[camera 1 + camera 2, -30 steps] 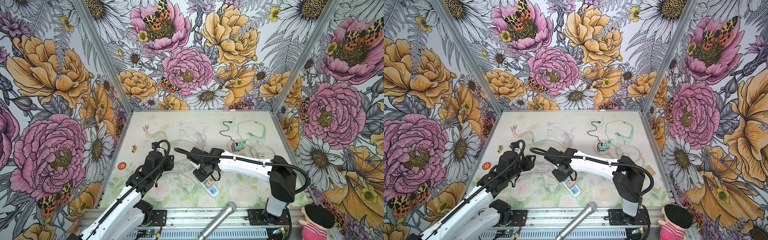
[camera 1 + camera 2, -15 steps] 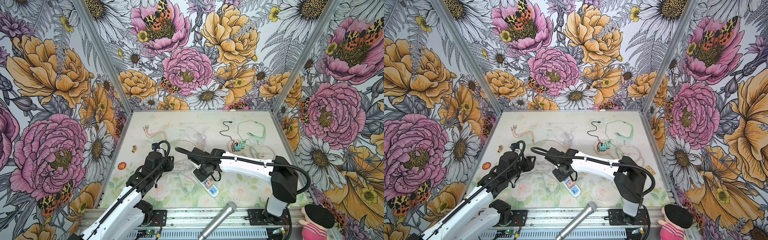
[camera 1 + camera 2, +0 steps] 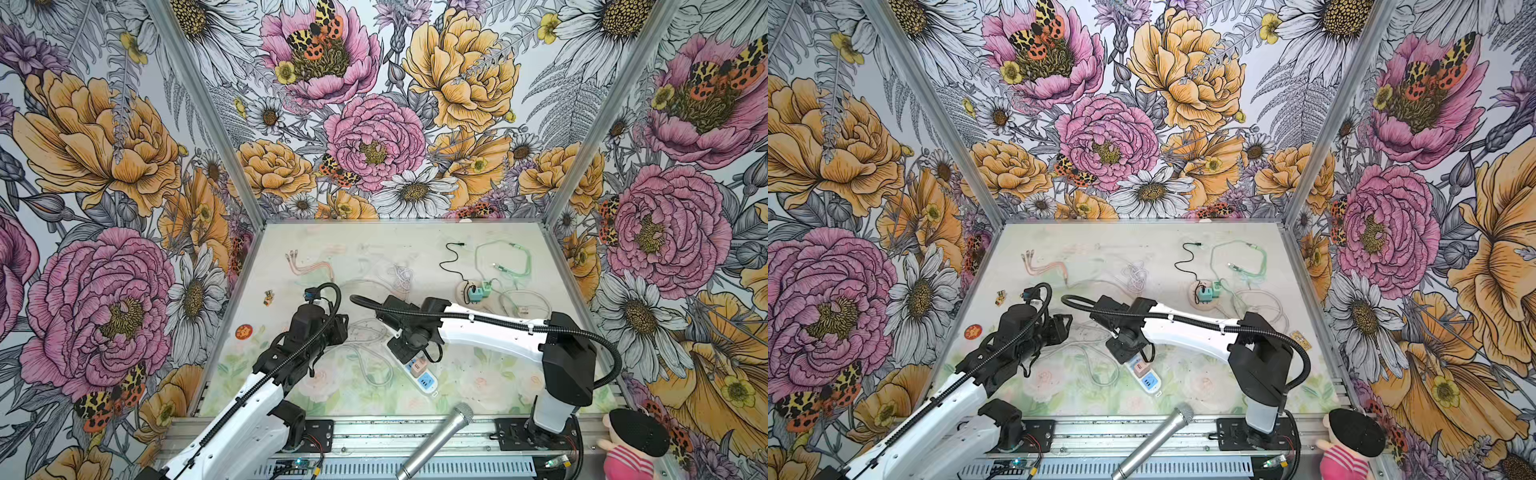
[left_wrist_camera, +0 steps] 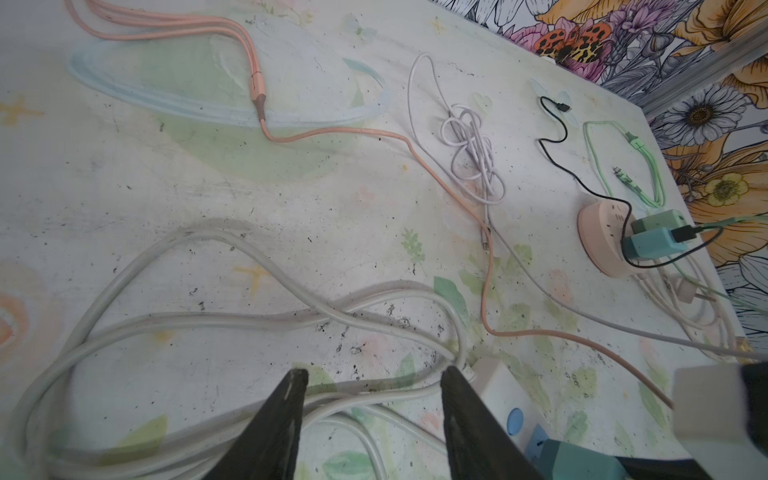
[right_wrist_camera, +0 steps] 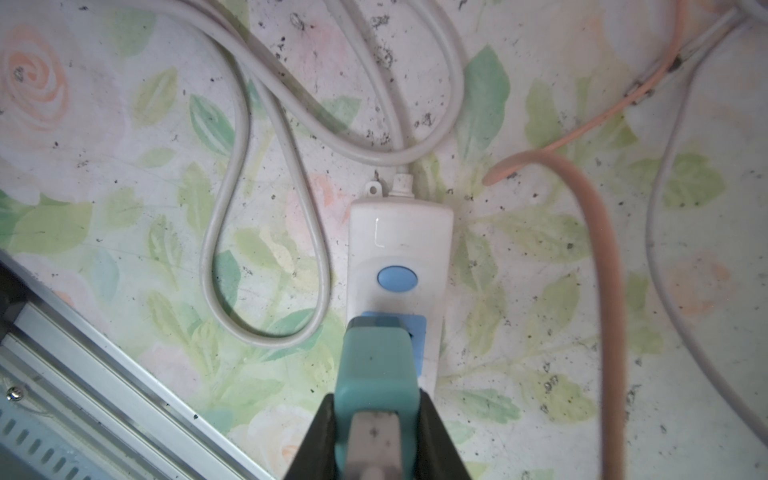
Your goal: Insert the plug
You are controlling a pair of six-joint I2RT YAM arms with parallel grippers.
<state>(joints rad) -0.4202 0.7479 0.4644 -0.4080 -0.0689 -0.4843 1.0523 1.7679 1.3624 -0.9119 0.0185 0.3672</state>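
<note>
A teal plug (image 5: 376, 361) sits between the fingers of my right gripper (image 5: 376, 399), which is shut on it. Its front end rests against the blue socket (image 5: 417, 332) of a white power strip (image 5: 399, 237), just below the strip's blue button (image 5: 397, 278). The prongs are hidden. In both top views the right gripper (image 3: 409, 349) (image 3: 1127, 347) points down at the strip (image 3: 424, 376) (image 3: 1144, 376) near the front middle. My left gripper (image 4: 374, 374) (image 3: 338, 328) is open, low over the strip's looped white cord (image 4: 232, 320), just left of the strip.
A round pink socket hub (image 4: 602, 237) (image 3: 463, 291) with teal and green adapters stands at the back right. Pink cable (image 4: 291, 137), a tangled white cable (image 4: 469, 137), black and green cables (image 3: 503, 257) lie across the mat. A microphone (image 3: 436, 440) lies on the front rail.
</note>
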